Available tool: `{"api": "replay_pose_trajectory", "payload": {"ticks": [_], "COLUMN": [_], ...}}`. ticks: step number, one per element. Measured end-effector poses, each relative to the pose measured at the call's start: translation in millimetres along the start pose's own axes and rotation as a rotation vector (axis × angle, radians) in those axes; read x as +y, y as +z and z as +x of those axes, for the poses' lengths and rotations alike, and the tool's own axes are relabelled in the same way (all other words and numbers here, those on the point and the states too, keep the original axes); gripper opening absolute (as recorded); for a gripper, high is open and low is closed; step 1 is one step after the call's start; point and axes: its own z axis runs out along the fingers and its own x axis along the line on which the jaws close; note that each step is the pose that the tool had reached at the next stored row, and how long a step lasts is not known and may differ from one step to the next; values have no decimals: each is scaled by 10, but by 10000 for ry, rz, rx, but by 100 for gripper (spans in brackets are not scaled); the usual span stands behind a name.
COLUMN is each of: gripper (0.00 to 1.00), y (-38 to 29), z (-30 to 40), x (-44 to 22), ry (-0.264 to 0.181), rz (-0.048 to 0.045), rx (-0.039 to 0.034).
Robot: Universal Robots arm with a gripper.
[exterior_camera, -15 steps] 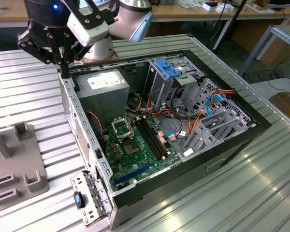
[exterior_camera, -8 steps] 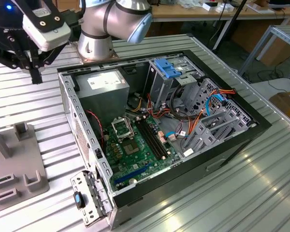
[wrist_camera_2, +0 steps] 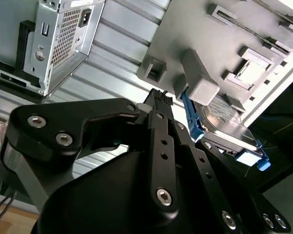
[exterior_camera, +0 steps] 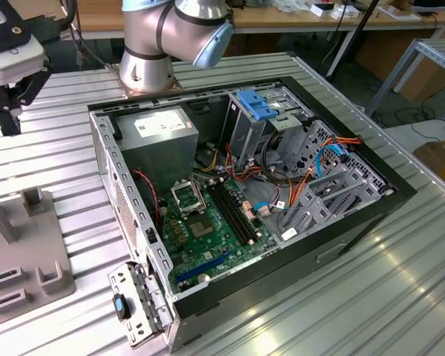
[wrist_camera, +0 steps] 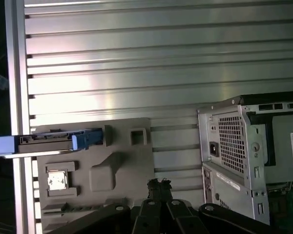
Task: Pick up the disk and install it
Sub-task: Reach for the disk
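Hovering over the slatted table [exterior_camera: 341, 297], the gripper [wrist_camera_2: 158, 95] has its 2 fingers pressed together on nothing and sits well apart from the disk [wrist_camera_2: 224, 122]. The disk stands on edge in a slot at the rim of the grey fixture plate [wrist_camera: 136, 165] (blue rails show at both ends). Its long axis runs along the table's slats. In the first wrist view the disk lies on the side of the gripper away from the open computer case [exterior_camera: 252, 193], with the plate's raised blocks between them. By my reading, the pickup is not yet done.
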Motion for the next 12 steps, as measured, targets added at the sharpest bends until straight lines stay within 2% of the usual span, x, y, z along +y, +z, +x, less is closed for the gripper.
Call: {"api": "replay_pose_trajectory", "payload": {"ticks": [1, 3, 5, 6, 8, 9, 11, 12], "gripper": [11, 11, 11, 11, 11, 11, 11, 11], "y": [0, -3, -4, -6, -7, -8, -9, -8], "z": [32, 192, 275, 346, 431, 496, 562, 617], "x": [2, 6, 4, 2, -1, -4, -6, -7], "ry": [-1, 0, -1, -1, 0, 0, -1, -1], "rz": [-1, 0, 0, 0, 0, 0, 0, -1], "rx": [-1, 0, 0, 1, 0, 0, 1, -1]}}
